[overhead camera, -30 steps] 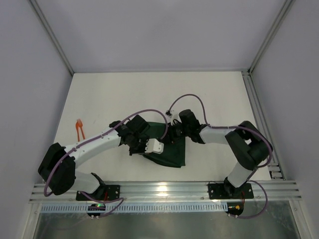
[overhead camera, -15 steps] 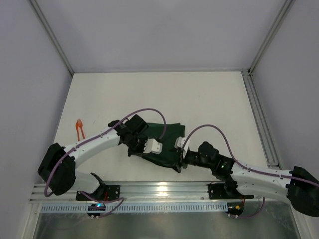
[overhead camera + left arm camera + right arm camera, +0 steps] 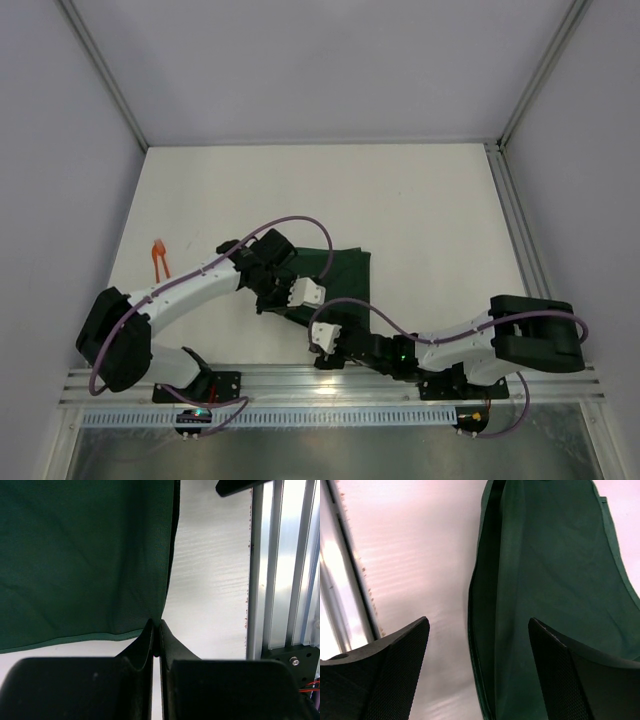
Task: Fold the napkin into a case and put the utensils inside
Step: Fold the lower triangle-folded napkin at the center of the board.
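The dark green soft cloth napkin (image 3: 340,280) is laid folded on the white table (image 3: 420,210), front-middle. Its corner is pinched tight by the left gripper (image 3: 156,628). The right gripper (image 3: 479,630) is held wide open at the near edge, nothing grabbed. The small bright orange plastic utensils (image 3: 159,258) are seen close together, far left.
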### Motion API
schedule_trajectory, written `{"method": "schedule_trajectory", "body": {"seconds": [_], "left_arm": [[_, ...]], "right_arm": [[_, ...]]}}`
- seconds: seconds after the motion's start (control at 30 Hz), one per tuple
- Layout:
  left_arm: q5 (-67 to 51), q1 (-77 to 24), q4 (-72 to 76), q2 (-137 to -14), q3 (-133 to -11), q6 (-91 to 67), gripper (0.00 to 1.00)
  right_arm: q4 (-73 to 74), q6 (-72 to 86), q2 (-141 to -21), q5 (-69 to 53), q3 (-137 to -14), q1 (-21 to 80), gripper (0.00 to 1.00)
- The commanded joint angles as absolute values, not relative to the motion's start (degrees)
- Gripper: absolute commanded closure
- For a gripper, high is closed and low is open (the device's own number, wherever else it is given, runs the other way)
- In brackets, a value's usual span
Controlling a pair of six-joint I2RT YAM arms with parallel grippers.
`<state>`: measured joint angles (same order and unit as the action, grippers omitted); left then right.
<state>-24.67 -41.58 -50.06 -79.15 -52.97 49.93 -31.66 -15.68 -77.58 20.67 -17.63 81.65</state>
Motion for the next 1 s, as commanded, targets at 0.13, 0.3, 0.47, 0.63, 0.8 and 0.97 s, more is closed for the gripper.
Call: {"method": "schedule_trajectory", "body": {"seconds": [0.13,0.3,0.47,0.63,0.8,0.97], "left_arm": [[-26.9,-41.3,-50.7,-79.1,-54.4,50.3,1.0],[-27.0,-41.3,-50.5,-79.2,-54.2,50.2,1.0],[-26.7,-41.3,-50.9,-79.1,-53.9,50.4,1.0],[-26.7,-41.0,-51.2,-78.8,-53.4,50.7,1.0],[-27.4,-40.2,-51.5,-78.9,-53.1,51.2,1.0],[-28.4,-39.5,-51.9,-79.2,-53.0,51.7,1.0]], "right_arm": [[-39.3,-15.6,-84.4,30.1,-23.2,83.8,0.13],[-37.5,-15.6,-88.9,29.4,-25.7,83.9,0.13],[-37.6,-14.4,-94.0,32.5,-25.9,84.0,0.17],[-34.9,-11.2,-95.4,35.0,-25.4,84.1,0.28],[-34.8,-9.5,-95.9,36.9,-24.7,84.1,0.53],[-34.5,-8.5,-97.2,37.7,-24.5,84.1,0.65]]}}
